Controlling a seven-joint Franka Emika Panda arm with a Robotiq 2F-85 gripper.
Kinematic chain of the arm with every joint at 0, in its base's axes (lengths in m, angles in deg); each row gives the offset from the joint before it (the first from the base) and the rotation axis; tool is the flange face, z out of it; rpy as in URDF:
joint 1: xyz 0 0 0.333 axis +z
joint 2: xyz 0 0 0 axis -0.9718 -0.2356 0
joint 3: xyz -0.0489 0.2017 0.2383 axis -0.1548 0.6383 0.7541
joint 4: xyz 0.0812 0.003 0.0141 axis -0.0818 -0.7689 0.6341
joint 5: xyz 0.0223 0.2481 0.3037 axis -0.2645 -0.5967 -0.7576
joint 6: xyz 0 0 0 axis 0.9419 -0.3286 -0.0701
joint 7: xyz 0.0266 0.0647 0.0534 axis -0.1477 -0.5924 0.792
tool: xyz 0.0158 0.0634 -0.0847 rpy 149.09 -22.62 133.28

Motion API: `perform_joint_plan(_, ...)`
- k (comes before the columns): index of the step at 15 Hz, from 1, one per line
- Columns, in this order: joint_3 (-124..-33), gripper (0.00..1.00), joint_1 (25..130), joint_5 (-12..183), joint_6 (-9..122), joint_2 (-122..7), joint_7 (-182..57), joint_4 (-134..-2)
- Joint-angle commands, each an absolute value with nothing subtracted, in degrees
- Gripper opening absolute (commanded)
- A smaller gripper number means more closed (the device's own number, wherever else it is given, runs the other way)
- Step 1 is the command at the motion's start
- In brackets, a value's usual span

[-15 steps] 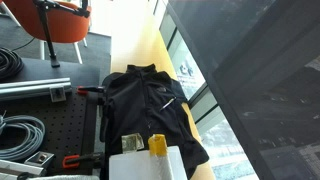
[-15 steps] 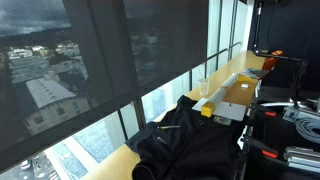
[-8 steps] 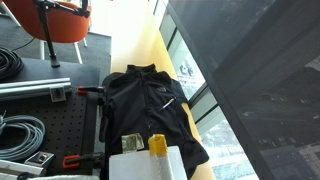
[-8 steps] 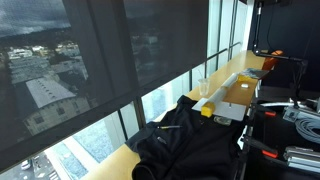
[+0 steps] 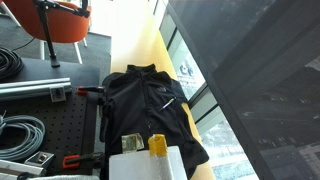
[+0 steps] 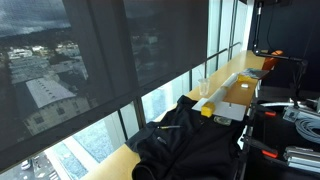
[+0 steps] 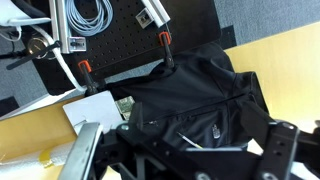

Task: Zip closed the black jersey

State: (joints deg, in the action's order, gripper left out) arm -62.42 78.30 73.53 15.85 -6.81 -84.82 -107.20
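- While the black jersey lies front-up on the counter, it reaches from the window edge across to the other long edge.
- Its zip is too small to see well, so I cannot tell how far it is shut.
- The gripper hangs over the jersey, jaws wide apart, holding nothing.
- I think the whole job is left: grab the zip tab and pull it to the collar.
- A white sheet lies over the jersey's hem.

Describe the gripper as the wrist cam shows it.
Gripper: black linked bars along the picture's bottom edge, with jaws at both sides; one looks pale grey, the other black. No cables or markings can be made out on it. Neither exterior view shows it.
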Motion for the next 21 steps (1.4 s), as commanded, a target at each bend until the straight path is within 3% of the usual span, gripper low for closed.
perform_joint_plan(1, -62.3, 1.00, 78.2, 74.1, 17.3, -7.6, -84.1, -107.8)
perform_joint_plan(6, -63.4, 1.00, 78.8, 76.5, 26.5, -12.7, -76.0, -109.9)
perform_joint_plan(10, -63.1, 1.00, 79.2, 80.3, 42.9, -18.4, -71.5, -115.7)
perform_joint_plan(15, -63.6, 1.00, 78.5, 84.5, 60.5, -30.6, -72.7, -119.4)
perform_joint_plan(21, -66.5, 1.00, 79.0, 86.9, 72.3, -48.1, -72.5, -115.3)
